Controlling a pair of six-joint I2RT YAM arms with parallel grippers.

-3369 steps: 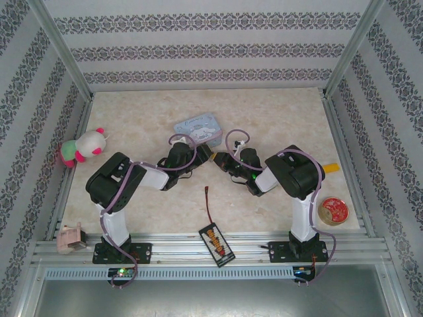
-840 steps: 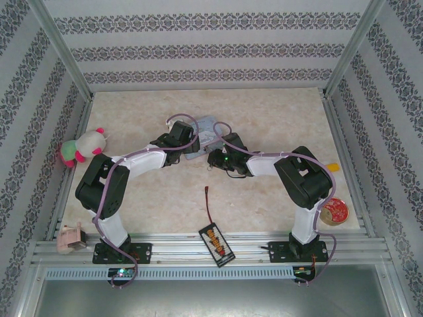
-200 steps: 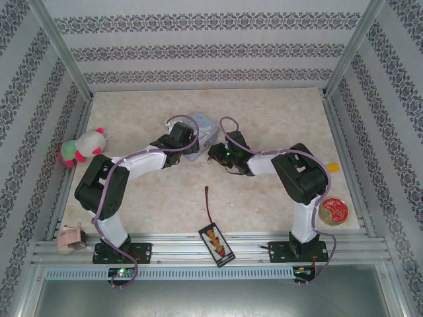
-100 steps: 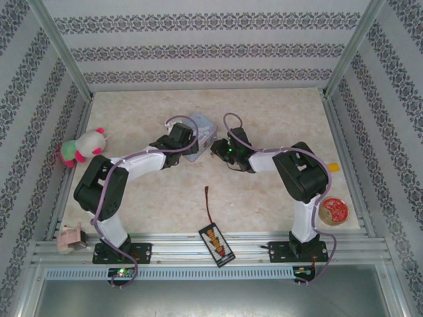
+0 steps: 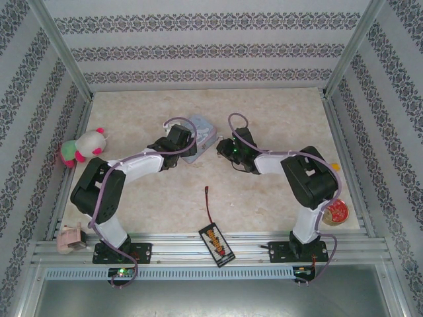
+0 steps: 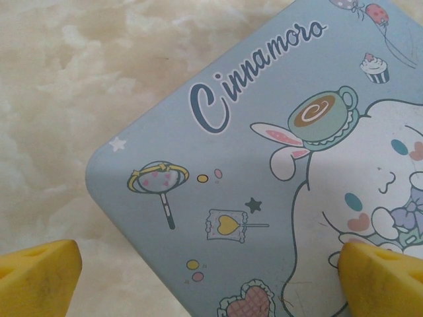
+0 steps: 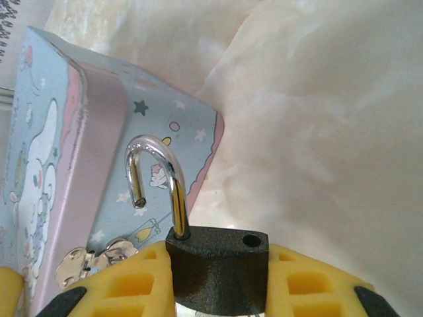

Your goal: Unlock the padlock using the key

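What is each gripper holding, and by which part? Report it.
The right gripper clamps the padlock by its dark body, with the open shackle sticking up. The left gripper, open over the blue tin, holds nothing.

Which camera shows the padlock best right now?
Right wrist: the padlock sits close up, clamped in the right gripper, shackle open beside the blue tin. In the top external view it is too small to make out at that gripper. The left wrist camera faces the tin's lid.

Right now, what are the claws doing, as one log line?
left claw: open, over tin | right claw: shut on padlock | shackle: open, one end free
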